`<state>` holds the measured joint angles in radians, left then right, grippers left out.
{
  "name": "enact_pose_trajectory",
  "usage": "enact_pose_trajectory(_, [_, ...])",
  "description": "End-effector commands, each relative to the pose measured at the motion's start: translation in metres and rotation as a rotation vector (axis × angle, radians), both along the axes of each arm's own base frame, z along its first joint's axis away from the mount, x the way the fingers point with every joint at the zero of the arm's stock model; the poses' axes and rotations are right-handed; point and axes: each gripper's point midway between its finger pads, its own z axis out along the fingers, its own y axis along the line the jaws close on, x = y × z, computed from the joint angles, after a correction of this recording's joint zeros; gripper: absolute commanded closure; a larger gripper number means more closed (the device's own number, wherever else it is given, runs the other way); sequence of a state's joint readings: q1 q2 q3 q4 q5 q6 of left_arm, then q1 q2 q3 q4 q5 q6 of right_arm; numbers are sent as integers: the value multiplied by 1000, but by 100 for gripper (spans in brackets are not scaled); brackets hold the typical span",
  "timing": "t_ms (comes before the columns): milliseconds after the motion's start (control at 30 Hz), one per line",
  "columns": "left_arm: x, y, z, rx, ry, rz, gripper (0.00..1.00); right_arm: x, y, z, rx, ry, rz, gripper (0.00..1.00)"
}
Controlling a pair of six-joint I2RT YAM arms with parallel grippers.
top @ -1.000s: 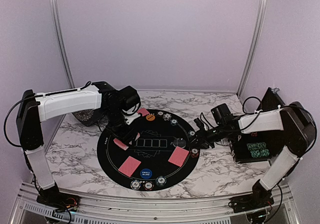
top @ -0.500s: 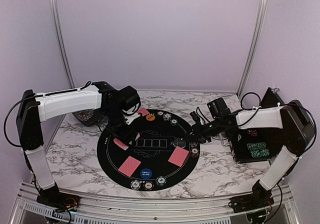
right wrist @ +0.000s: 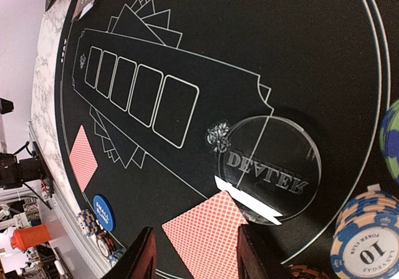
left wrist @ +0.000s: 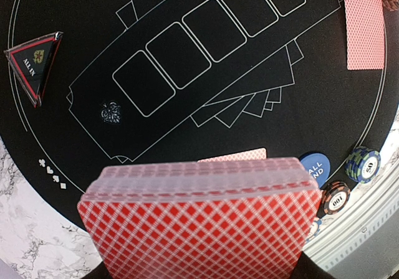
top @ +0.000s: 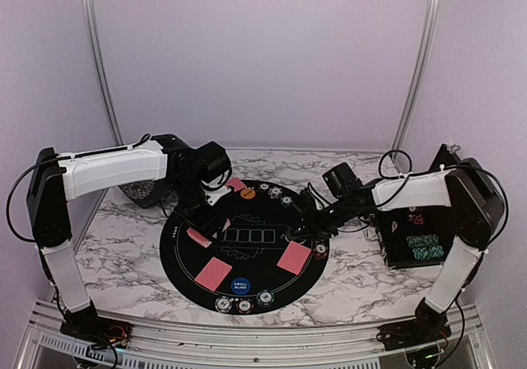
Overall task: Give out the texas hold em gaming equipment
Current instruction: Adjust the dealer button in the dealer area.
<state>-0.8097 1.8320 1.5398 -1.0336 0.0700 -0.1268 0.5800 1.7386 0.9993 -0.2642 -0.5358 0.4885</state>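
Deck of red-backed cards (left wrist: 199, 226) sits clamped in left gripper (top: 207, 222) at nine o'clock on the mat (top: 263, 274); right gripper (right wrist: 196, 245) hangs half open, empty, above a single card (right wrist: 206, 232) at four o'clock

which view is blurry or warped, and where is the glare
Left wrist: the card deck sits right at the lens, slightly soft, and the printed lines on the mat bow with wide-angle distortion. Right wrist: sharp, with a white glint on the clear dealer button. Top external: evenly lit but low in detail, so markings on the near chips are unreadable.
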Motion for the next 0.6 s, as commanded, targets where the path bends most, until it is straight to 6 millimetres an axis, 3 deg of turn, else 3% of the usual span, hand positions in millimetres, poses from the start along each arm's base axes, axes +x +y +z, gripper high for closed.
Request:
enact_pose_trajectory(0, [-1,5,3,1,0,6,43,8,0,-2,-57,-34,-4,57])
enact_pose_trajectory(567, [-1,5,1,6,1,4,43,6,3,-14,-83,-17,11,57])
